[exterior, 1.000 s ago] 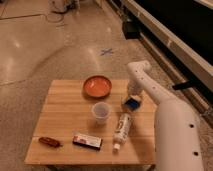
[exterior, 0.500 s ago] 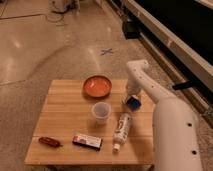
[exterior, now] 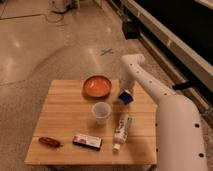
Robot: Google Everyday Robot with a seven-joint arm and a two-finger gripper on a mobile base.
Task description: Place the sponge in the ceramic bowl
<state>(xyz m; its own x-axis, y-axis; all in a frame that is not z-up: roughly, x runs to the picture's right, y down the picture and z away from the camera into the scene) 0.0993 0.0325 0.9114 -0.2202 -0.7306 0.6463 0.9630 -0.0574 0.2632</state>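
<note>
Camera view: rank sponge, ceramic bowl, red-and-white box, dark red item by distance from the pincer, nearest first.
The pincer is over the table, right rear.
1. sponge, right at the pincer
2. ceramic bowl, rear centre
3. red-and-white box, front centre
4. dark red item, front-left corner

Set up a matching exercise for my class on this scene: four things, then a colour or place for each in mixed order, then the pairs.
1 ceramic bowl
2 sponge
3 cup
4 gripper

a whitish, middle of the table
b at the sponge's top
c orange-brown inside, by the far edge
d dark blue, beside the bowl

Pairs: 1-c, 2-d, 3-a, 4-b
</note>
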